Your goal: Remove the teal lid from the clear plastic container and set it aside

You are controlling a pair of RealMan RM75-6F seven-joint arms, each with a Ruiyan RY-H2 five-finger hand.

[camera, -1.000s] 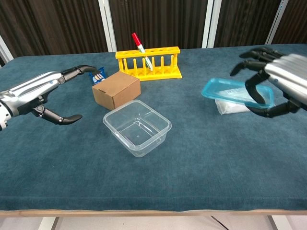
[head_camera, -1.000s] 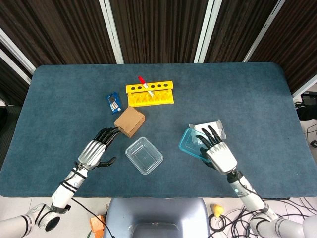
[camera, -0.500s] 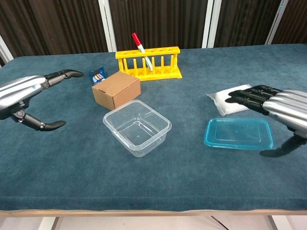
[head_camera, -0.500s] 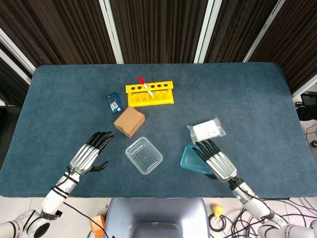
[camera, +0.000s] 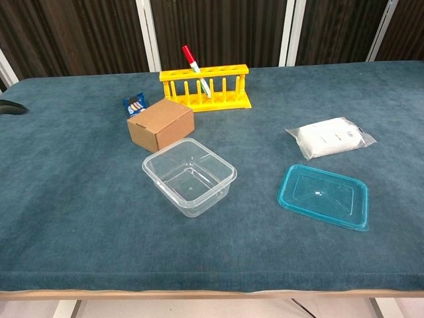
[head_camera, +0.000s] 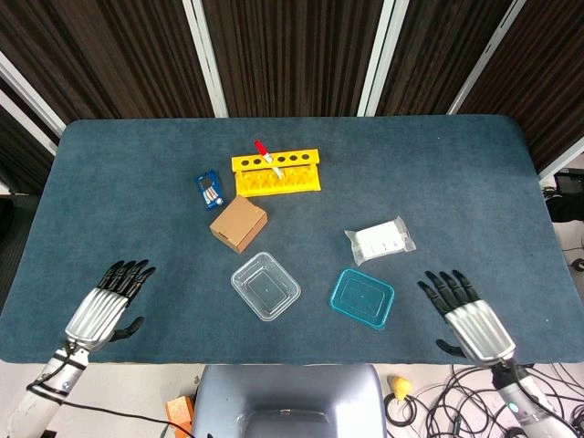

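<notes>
The teal lid (head_camera: pixel 362 297) (camera: pixel 323 196) lies flat on the blue cloth, to the right of the clear plastic container (head_camera: pixel 265 286) (camera: pixel 189 175), which stands open and empty. My left hand (head_camera: pixel 102 308) hovers near the table's front left edge, fingers spread, holding nothing; only a fingertip of it (camera: pixel 12 108) shows in the chest view. My right hand (head_camera: pixel 467 318) is at the front right edge, fingers apart and empty, well clear of the lid.
A brown cardboard box (head_camera: pixel 239 224) sits just behind the container. Farther back stand a yellow tube rack (head_camera: pixel 276 172) with a red-capped tube and a small blue packet (head_camera: pixel 209 189). A white plastic pouch (head_camera: pixel 380 240) lies behind the lid.
The right hand set the lid down on the cloth, let go and drew back to the front right edge. The left hand pulled away from the box to the front left edge.
</notes>
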